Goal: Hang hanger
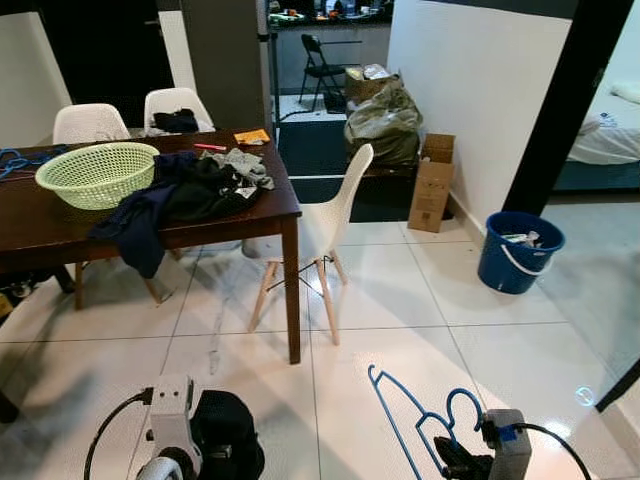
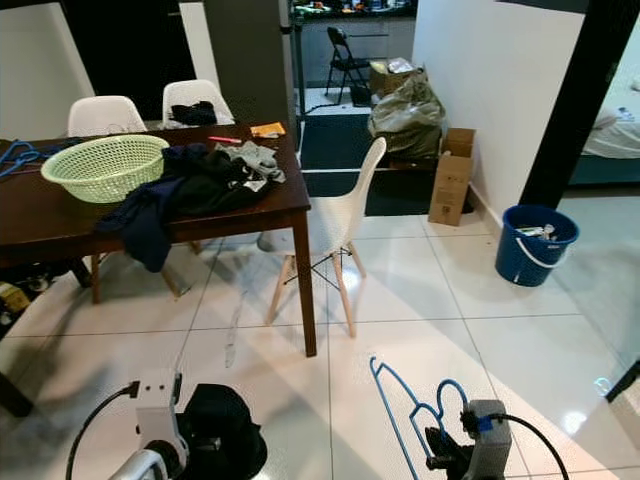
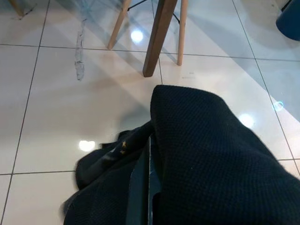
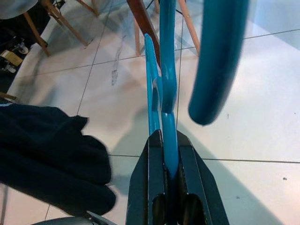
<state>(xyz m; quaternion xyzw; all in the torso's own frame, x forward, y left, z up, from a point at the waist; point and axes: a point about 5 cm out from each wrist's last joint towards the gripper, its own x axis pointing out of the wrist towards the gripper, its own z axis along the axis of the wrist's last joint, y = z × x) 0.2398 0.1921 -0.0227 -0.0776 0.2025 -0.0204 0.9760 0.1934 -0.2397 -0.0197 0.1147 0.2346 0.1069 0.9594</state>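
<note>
While my right gripper (image 4: 165, 154) is held low over the white tiled floor (image 1: 400, 300), its jaws are clamped on the blue hanger (image 1: 410, 415), pinching a thin bar of its frame. This hanger is slim, glossy blue plastic: a curved hook (image 2: 452, 392) sits near the gripper, and one long straight arm runs away from it and ends in a small upturned tip. From the right wrist view, the hook (image 4: 218, 56) appears as a thick blue curve close to the lens.

My left gripper (image 3: 145, 187) is at the lower left, wrapped in a black knitted garment (image 1: 225, 435); I cannot tell how its jaws stand.

Ahead stands a dark wooden table (image 1: 280, 205) carrying a pale green basket (image 1: 97, 172) and a heap of dark clothes (image 1: 185, 195), part of which hangs over the table's near edge. One white chair (image 1: 335, 215) stands beside the table's right end. Further right, a blue bucket (image 1: 518, 250) stands on the floor, with a cardboard box (image 1: 432, 185) against the wall.
</note>
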